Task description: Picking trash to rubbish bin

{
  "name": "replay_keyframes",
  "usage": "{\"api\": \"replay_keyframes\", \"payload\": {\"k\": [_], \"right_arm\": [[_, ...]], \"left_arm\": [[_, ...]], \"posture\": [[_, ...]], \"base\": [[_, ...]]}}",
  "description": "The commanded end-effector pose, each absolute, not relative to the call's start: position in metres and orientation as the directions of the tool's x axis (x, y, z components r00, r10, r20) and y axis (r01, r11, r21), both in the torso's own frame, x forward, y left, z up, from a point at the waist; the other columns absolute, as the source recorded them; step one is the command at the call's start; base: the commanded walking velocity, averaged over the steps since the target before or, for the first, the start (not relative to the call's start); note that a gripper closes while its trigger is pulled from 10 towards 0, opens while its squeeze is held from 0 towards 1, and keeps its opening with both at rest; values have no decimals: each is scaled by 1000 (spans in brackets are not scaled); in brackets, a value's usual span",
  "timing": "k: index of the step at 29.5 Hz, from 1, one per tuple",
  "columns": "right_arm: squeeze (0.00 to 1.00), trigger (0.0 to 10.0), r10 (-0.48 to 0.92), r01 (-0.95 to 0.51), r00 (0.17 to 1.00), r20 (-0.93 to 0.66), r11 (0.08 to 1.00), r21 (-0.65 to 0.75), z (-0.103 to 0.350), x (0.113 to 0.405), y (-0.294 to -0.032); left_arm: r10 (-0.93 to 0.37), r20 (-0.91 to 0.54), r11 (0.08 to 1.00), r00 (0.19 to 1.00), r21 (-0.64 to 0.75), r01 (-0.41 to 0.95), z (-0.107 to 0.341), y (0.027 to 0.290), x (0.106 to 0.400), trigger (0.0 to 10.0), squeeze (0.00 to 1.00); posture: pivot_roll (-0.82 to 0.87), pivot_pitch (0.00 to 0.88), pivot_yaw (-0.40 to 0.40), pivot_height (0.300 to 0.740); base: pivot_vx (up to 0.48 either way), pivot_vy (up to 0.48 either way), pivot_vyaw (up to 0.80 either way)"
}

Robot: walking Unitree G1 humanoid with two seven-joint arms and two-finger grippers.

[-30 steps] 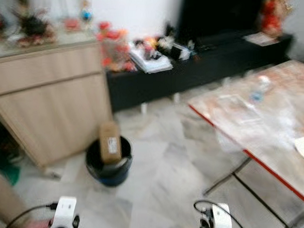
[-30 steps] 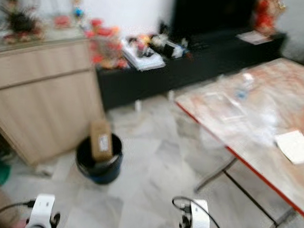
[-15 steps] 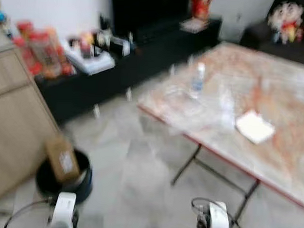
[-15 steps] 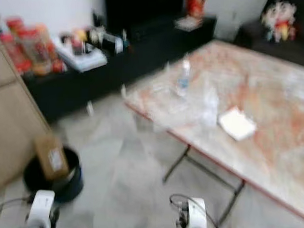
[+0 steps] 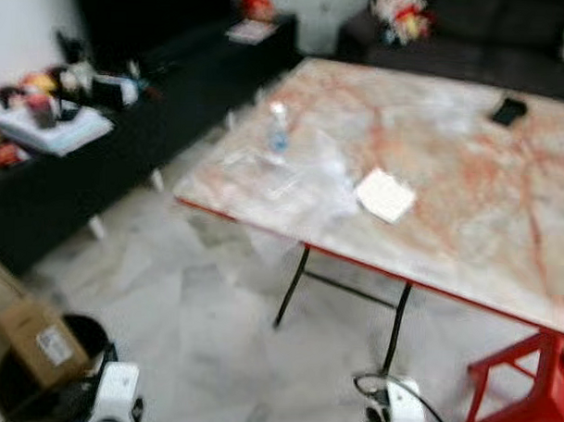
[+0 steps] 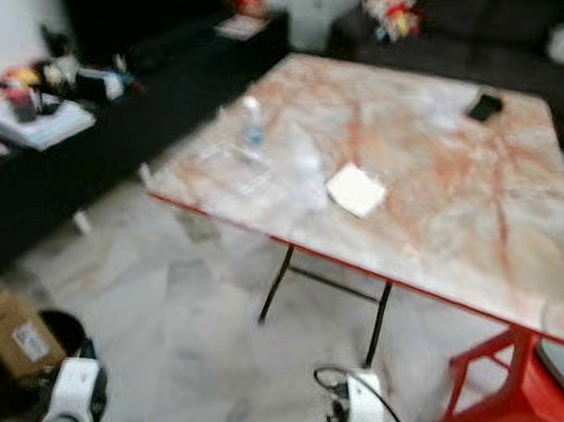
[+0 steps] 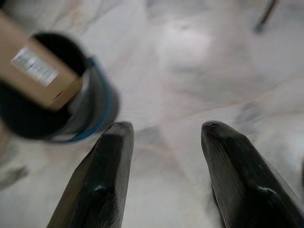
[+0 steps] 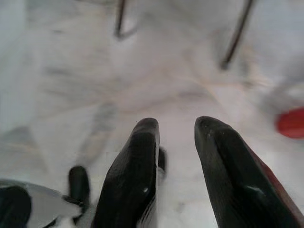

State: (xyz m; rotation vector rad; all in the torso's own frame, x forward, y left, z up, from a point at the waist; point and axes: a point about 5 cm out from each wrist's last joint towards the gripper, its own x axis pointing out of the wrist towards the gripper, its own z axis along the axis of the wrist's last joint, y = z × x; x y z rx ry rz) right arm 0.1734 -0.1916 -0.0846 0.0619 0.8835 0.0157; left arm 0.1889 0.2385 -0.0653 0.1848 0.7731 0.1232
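Marble floor, marble-topped table (image 5: 468,190), one box binned and litter left on top.
Head view: cardboard box (image 5: 38,341) stands in the black bin (image 5: 2,386); a plastic bottle (image 5: 279,129) and white napkin (image 5: 385,195) wait on the table. Left wrist: left gripper (image 7: 166,137) gapes empty beside the bin. Right wrist: right gripper (image 8: 175,133) parted, empty, over floor.

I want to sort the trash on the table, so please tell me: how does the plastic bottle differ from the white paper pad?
The plastic bottle stands upright, while the white paper pad lies flat. The bottle is clear with a blue label; the pad is opaque white. The bottle is near the table's left edge, and the pad is closer to the front edge. Both rest on the marble-patterned table, apart from each other.
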Motion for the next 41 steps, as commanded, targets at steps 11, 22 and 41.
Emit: {"api": "replay_keyframes", "payload": {"k": [11,22,41], "right_arm": [[0,10000,61,-5,630,-774,997,75,-85,174,-184],[0,10000,58,0,633,-772,997,75,-85,176,-185],[0,10000,65,9,641,-765,996,92,-83,180,-182]], "left_arm": [[181,-696,973,695,229,-24,-67,243,183,10000,0],[183,-701,974,689,224,-31,-69,240,181,10000,0],[191,-697,973,691,226,-41,-69,240,181,10000,0]], "posture": [[-19,0,-4,740],[-20,0,-11,740],[-14,0,-16,740]], "base": [[0,0,-756],[0,0,-700],[0,0,-184]]}}
